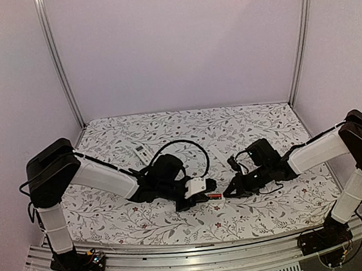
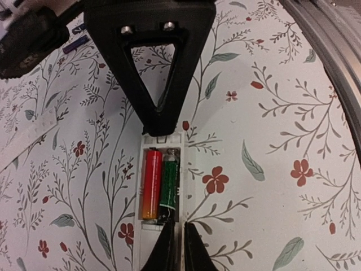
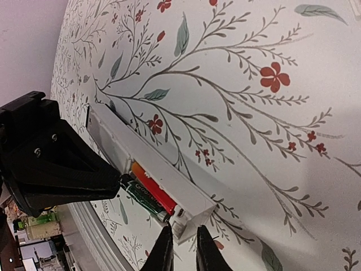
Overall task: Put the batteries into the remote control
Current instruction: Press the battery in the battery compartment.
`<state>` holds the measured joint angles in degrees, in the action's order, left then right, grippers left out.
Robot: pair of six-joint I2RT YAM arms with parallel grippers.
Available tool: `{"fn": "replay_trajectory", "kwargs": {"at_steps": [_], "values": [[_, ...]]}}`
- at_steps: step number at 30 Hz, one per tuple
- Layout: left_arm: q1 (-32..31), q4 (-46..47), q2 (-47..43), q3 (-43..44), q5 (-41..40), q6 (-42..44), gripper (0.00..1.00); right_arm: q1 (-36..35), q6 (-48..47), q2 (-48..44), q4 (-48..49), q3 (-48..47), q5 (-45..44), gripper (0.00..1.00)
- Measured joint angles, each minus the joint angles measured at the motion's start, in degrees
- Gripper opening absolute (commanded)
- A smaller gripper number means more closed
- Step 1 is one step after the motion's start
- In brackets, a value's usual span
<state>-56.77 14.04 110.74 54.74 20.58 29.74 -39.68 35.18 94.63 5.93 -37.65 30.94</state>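
The white remote control [image 2: 161, 237] lies on its face on the flowered cloth with its compartment open. In it lie two batteries side by side, a red-orange one [image 2: 151, 183] and a green one [image 2: 168, 183]; both also show in the right wrist view, red [image 3: 153, 193] and green [image 3: 137, 193]. The red one shows from above [image 1: 214, 197]. My left gripper [image 2: 178, 248] is shut on the remote's side wall, just below the green battery. My right gripper [image 3: 183, 251] is part open at the remote's other end [image 3: 194, 217]; its black finger [image 2: 158, 84] meets that end.
A second white remote [image 1: 143, 154] lies further back on the left, and a slim white strip [image 1: 215, 152] lies behind the grippers. The table's metal rail [image 2: 338, 73] runs close on the near side. A small dark rod [image 2: 76, 44] lies beyond the right gripper.
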Motion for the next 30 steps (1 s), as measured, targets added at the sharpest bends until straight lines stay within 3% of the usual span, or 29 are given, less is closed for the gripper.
{"fn": "replay_trajectory", "kwargs": {"at_steps": [30], "values": [[-0.02, -0.22, -0.22, 0.2, -1.84, 0.5, 0.07, 0.0, -0.04, 0.0, 0.57, 0.0, 0.92, 0.15]]}}
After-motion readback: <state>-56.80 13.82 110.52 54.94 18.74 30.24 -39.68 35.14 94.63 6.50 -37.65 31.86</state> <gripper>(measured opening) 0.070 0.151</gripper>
